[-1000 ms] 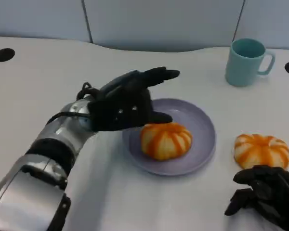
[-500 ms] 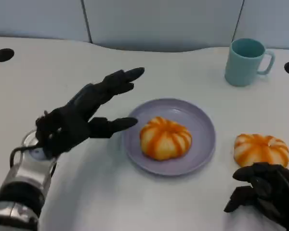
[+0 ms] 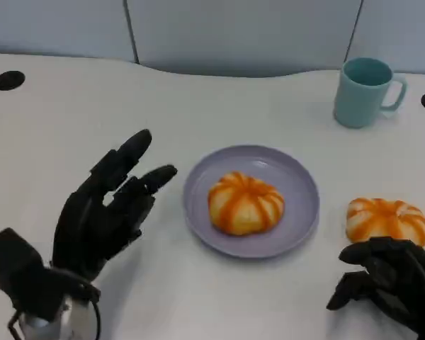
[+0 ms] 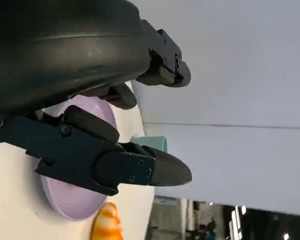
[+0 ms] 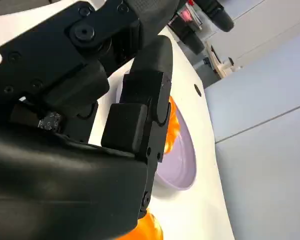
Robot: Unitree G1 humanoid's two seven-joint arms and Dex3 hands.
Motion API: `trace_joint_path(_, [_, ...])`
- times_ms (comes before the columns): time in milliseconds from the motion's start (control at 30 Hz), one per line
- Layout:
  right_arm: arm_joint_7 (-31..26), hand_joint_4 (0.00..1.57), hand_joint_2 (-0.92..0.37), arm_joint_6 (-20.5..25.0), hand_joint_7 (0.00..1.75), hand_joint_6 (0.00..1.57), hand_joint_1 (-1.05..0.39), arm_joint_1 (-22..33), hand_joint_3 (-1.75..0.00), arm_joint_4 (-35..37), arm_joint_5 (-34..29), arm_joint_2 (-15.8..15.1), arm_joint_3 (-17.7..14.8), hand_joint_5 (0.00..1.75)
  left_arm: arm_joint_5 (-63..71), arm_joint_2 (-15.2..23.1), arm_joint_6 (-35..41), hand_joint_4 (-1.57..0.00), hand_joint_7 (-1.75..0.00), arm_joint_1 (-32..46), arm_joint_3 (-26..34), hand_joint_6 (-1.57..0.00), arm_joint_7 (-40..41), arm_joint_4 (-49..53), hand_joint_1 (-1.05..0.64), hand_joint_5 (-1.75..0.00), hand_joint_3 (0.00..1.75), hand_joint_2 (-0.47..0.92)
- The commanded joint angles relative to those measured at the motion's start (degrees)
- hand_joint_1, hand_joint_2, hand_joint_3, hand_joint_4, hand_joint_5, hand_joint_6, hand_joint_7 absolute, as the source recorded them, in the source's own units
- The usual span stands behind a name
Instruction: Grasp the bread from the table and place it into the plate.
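**A:** Where was the bread?

**B:** One round orange-and-cream striped bread roll (image 3: 245,202) sat in the middle of the flat lilac plate (image 3: 302,185), pictured from the head camera. A second striped bread roll (image 3: 386,219) of the same kind lay on the white tabletop (image 3: 71,120), just to the right of the plate and apart from its rim.

**A:** And the hands?

**B:** The black left hand (image 3: 103,212) was raised over the tabletop to the left of the plate, fingers spread apart and pointing up toward it, holding nothing and clear of the plate's edge. The black right hand (image 3: 386,283) sat at the lower right, just in front of the second roll, its fingers curled inward with nothing seen between them; whether it touched the roll could not be told.

**A:** Anything else on the tabletop?

**B:** A pale teal ceramic mug (image 3: 365,92) stood upright at the far right, handle to the right, well apart from the plate. Two dark round holes (image 3: 8,80) marked the tabletop's far corners. Grey wall panels (image 3: 241,32) ran behind.
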Motion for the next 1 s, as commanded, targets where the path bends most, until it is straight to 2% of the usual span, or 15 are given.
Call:
trace_joint_path(33, [-0.9,1.52,-0.68,0.1,0.01,1.57,-0.98,0.0,0.0,-0.8,-0.2,-0.1,-0.1,0.47,-1.3,-1.2,8.1,-0.6,-0.08,6.2,0.4,-0.57,3.9,-9.4,-0.51,-0.45,0.22,0.92])
trace_joint_path(100, [-1.4,1.52,-0.68,0.4,0.02,1.57,-0.99,0.3,0.0,-1.5,-0.4,-0.1,0.1,0.47,-1.9,-1.6,12.3,-0.59,-0.06,8.6,0.4,-0.65,5.1,-13.4,-0.48,-0.57,0.22,0.92])
trace_joint_path(167, [-1.6,1.52,-0.68,0.4,0.02,1.57,-0.99,0.5,0.0,-1.8,-0.5,-0.1,0.2,0.47,-2.0,-1.8,14.8,-0.58,-0.06,9.8,0.5,-0.68,5.8,-15.7,-0.46,-0.62,0.23,0.92])
trace_joint_path(200, [-1.7,1.52,-0.68,0.7,0.02,1.57,-1.0,0.6,0.0,-2.2,-0.4,0.0,0.3,0.47,-1.9,-1.9,15.5,-0.58,-0.06,10.7,0.6,-0.68,6.0,-16.4,-0.46,-0.63,0.23,0.92])
trace_joint_path(267, [-1.8,1.52,-0.67,1.2,0.02,1.57,-1.0,0.8,0.0,-2.7,-0.3,-0.1,0.3,0.48,-1.8,-2.0,16.6,-0.58,-0.05,12.1,0.8,-0.72,6.3,-17.4,-0.44,-0.78,0.2,0.92])
trace_joint_path(400, [-1.7,1.51,-0.68,1.1,0.01,1.57,-1.0,1.1,0.0,-3.2,-0.3,-0.1,0.4,0.48,0.6,-2.4,19.3,-0.68,-0.09,15.1,1.0,-0.83,11.4,-19.9,-0.45,-0.94,0.17,0.92])
trace_joint_path(500, [-1.5,1.5,-0.69,0.8,0.01,1.56,-0.98,1.3,-0.01,-3.4,-0.4,-0.2,0.4,0.49,0.0,-2.3,22.2,-0.67,-0.09,16.3,1.3,-0.86,12.4,-21.3,-0.42,-1.08,0.2,0.92])
trace_joint_path(700, [-1.4,1.51,-0.7,1.1,0.01,1.57,-0.99,1.7,0.0,-3.8,-0.2,-0.4,0.3,0.48,-0.1,-2.6,24.9,-0.68,-0.11,17.5,2.0,-0.89,13.1,-22.0,-0.4,-1.13,0.2,0.92])
trace_joint_path(900, [-1.2,1.5,-0.71,1.1,0.01,1.55,-0.94,2.3,-0.01,-4.5,-0.3,-0.5,0.3,0.47,0.5,-2.2,27.3,-0.65,-0.13,18.9,2.2,-0.92,13.5,-22.9,-0.45,-1.29,0.17,0.92])
trace_joint_path(1000, [-1.6,1.52,-0.71,1.5,0.01,1.56,-0.94,2.7,0.0,-5.4,-0.4,-0.4,0.4,0.47,1.0,-2.3,27.7,-0.63,-0.21,19.4,2.1,-0.95,14.0,-23.4,-0.44,-1.38,0.18,0.92])
